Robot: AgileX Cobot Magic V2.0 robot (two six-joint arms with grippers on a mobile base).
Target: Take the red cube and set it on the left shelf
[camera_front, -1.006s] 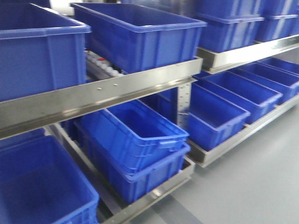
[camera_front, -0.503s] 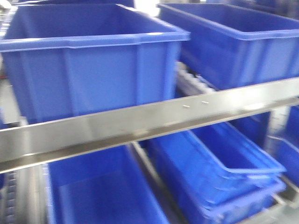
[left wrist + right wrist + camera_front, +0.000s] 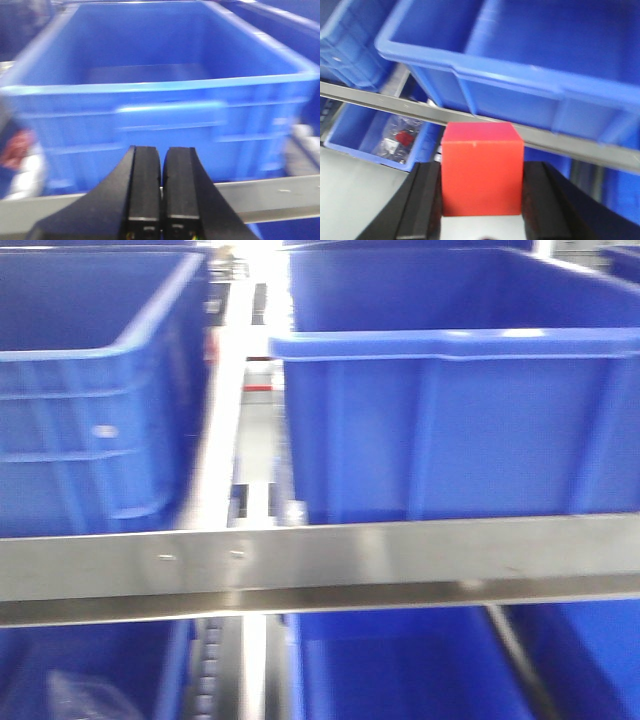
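The red cube [image 3: 482, 170] sits between the black fingers [image 3: 427, 200] of my right gripper [image 3: 482, 166], which is shut on it. The cube is held in the air in front of the shelf rail [image 3: 380, 102], below a blue bin [image 3: 520, 65]. My left gripper [image 3: 161, 150] is shut with its pads together and nothing between them. It points at a large blue bin [image 3: 160, 110] standing on the shelf rail [image 3: 270, 197]. Neither gripper shows in the front view, which faces the steel shelf rail [image 3: 400, 555] head-on. I cannot tell which part is the left shelf.
Two big blue bins [image 3: 450, 430] [image 3: 90, 410] stand side by side on the upper level with a narrow gap between them. More blue bins lie below the rail. A lower bin [image 3: 350, 125] holds a clear bag [image 3: 397, 137] with something red. Grey floor [image 3: 355, 195] lies below.
The front view has swung left along the shelving: the bins slid to the right in the frame and the rail now runs level, seen much closer.
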